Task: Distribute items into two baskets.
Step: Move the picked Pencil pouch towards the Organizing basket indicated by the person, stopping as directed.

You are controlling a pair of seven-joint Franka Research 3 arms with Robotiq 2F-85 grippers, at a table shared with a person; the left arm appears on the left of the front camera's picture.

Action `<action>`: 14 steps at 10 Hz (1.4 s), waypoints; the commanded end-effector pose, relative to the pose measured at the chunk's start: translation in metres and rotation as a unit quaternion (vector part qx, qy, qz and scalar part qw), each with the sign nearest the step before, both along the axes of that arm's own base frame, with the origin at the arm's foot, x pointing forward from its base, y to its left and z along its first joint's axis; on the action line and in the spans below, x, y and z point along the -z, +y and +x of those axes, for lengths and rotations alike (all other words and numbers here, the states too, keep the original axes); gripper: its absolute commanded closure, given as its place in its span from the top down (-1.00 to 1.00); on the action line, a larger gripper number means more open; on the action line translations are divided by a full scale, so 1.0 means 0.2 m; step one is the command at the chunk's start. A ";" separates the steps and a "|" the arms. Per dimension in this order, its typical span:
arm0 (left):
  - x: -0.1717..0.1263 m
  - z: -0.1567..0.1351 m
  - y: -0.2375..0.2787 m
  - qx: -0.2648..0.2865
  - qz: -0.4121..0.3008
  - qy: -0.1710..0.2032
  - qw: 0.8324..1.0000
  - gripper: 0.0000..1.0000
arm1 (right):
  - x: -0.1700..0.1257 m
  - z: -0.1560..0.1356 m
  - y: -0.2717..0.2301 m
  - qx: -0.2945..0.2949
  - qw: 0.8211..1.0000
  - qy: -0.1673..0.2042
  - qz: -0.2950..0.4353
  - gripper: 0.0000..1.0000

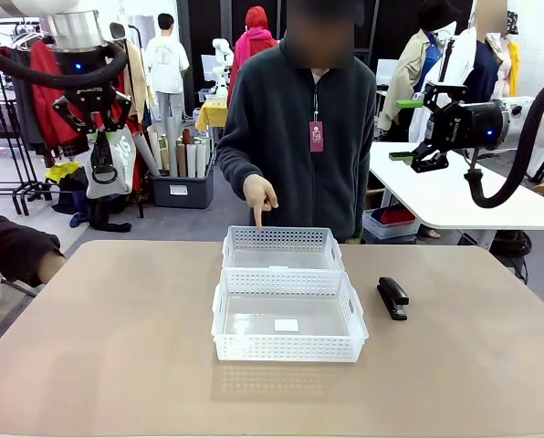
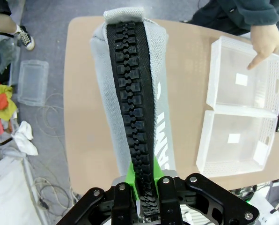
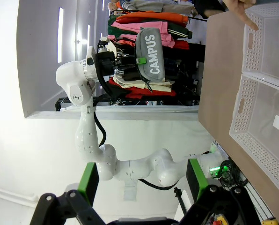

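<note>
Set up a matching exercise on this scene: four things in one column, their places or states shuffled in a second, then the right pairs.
1 pouch
2 stapler
3 far basket
4 right gripper

A lies on the table, to the right of the near basket
B the person's hand points at it
C hangs in the shut left gripper
D open, raised, holding nothing

Pairs: 1-C, 2-A, 3-B, 4-D
</note>
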State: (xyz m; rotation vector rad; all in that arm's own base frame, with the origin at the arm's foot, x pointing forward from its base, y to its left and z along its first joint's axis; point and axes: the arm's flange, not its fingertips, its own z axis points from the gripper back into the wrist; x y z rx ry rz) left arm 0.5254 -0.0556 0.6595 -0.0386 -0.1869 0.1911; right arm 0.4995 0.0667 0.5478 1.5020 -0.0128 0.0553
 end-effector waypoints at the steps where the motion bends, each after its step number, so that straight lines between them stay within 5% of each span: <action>1: -0.01 -0.01 0.01 -0.004 0.007 0.000 1.000 -1.00 | -0.01 0.00 0.00 -0.001 1.000 0.000 -0.002 1.00; 2: 0.00 0.00 0.00 0.000 0.000 0.000 1.000 -1.00 | -0.01 0.00 0.00 -0.001 1.000 0.000 -0.002 1.00; 7: -0.22 0.11 -0.15 0.235 -0.001 -0.028 0.972 -1.00 | -0.01 0.00 0.00 -0.001 1.000 0.000 -0.002 1.00; 9: -0.26 0.21 -0.24 0.321 -0.002 -0.045 0.946 -1.00 | -0.01 0.00 0.00 -0.001 1.000 0.000 -0.002 1.00; 12: -0.27 0.27 -0.47 0.458 0.054 -0.070 0.884 -1.00 | -0.01 0.00 0.00 -0.001 1.000 0.000 -0.002 1.00; 14: -0.26 0.28 -0.57 0.490 0.063 -0.088 0.865 -1.00 | -0.01 0.00 0.00 -0.001 1.000 0.000 -0.002 1.00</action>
